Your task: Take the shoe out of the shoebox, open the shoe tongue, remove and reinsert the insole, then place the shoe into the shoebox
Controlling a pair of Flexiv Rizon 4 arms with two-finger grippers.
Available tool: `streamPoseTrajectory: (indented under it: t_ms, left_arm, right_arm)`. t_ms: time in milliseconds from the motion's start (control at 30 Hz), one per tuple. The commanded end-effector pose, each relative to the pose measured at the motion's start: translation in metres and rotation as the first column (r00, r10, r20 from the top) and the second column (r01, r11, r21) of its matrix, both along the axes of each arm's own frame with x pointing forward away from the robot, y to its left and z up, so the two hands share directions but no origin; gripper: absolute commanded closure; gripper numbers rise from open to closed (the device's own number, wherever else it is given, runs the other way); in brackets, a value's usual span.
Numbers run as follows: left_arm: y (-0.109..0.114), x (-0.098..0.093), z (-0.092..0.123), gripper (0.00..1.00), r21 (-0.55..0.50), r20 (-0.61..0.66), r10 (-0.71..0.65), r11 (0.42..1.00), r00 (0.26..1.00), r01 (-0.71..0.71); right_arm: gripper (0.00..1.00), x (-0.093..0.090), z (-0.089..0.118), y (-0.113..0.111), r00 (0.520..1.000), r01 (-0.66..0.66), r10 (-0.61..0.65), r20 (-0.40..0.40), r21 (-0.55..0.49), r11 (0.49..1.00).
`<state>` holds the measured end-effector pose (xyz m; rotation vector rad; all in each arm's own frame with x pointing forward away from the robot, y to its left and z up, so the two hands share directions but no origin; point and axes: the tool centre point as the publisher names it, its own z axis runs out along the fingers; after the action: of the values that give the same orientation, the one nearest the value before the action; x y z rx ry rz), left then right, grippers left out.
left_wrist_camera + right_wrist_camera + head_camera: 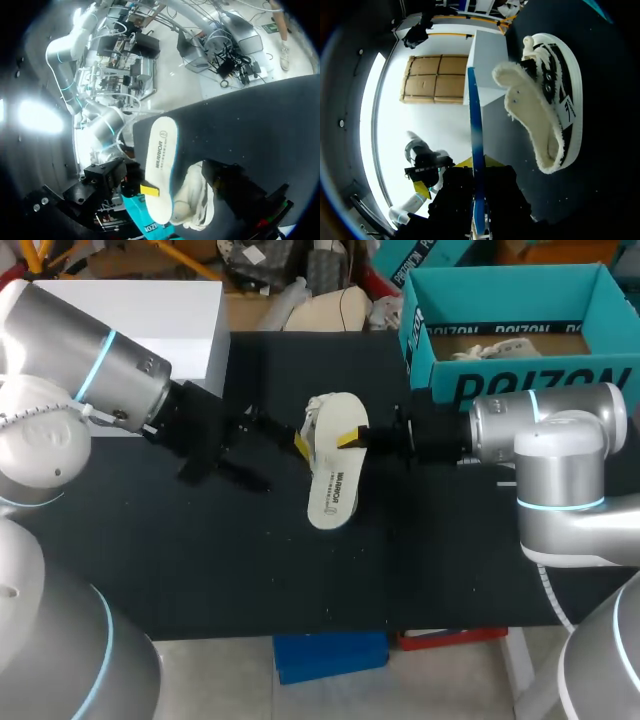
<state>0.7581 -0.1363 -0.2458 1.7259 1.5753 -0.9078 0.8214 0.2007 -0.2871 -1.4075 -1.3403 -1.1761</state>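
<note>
The task looks roughly half done: the shoe (555, 95) is out of the teal shoebox (520, 380) and stands on its sole on the black table (200, 560), its fleecy tongue (522, 100) folded out, and the insole (334, 485) is already out of it. Judging from this, reinserting the insole and returning the shoe to the shoebox are left. The right gripper (479, 162) is clamped on the insole and holds it above the shoe, near the table's middle. The left gripper (296, 443) sits at the shoe's other side; it is open and grips nothing. The head view shows the shoebox, well apart at the far right, and both arms meeting at the middle, but the insole hides most of the shoe there. The right wrist view shows the insole edge-on between the yellow tips and the opened tongue. The left wrist view shows the insole's printed face and the shoe's laces
</note>
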Motion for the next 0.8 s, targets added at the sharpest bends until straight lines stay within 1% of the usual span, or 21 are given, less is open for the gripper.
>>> streamPoseTrajectory:
  t_ms: [33, 200, 267, 333, 367, 800]
  left_arm:
    - [0.0014, 0.0038, -0.0111, 0.0, -0.302, -0.022, 0.013, 0.953, 1.0, -0.02]
    - [0.0003, 0.0034, -0.0134, 0.0, -0.415, 0.004, 0.032, 0.909, 0.999, -0.028]
    - [-0.0001, 0.003, -0.0155, 0.0, -0.438, 0.014, 0.047, 0.898, 0.999, -0.037]
    - [-0.0001, 0.0031, -0.0172, 0.0, -0.438, 0.037, 0.071, 0.898, 0.997, -0.048]
    - [-0.0007, 0.0043, -0.0193, 0.0, -0.415, 0.042, 0.085, 0.908, 0.995, -0.06]
    - [-0.0007, 0.0043, -0.0193, 0.0, -0.415, 0.042, 0.085, 0.908, 0.995, -0.06]
  right_arm:
    - [1.0, -0.0006, -0.0004, 0.0012, 1.0, 0.003, -0.003, 0.0, -0.001, 1.0]
    - [1.0, -0.0006, -0.0004, 0.0012, 1.0, 0.003, -0.003, 0.0, -0.001, 1.0]
    - [1.0, -0.0006, -0.0004, 0.0012, 1.0, 0.003, -0.003, 0.0, -0.001, 1.0]
    - [1.0, -0.0006, -0.0004, 0.0012, 1.0, 0.003, -0.003, 0.0, -0.001, 1.0]
    - [1.0, -0.0006, -0.0004, 0.0012, 1.0, 0.003, -0.003, 0.0, -0.001, 1.0]
    - [1.0, -0.0006, -0.0004, 0.0012, 1.0, 0.003, -0.003, 0.0, -0.001, 1.0]
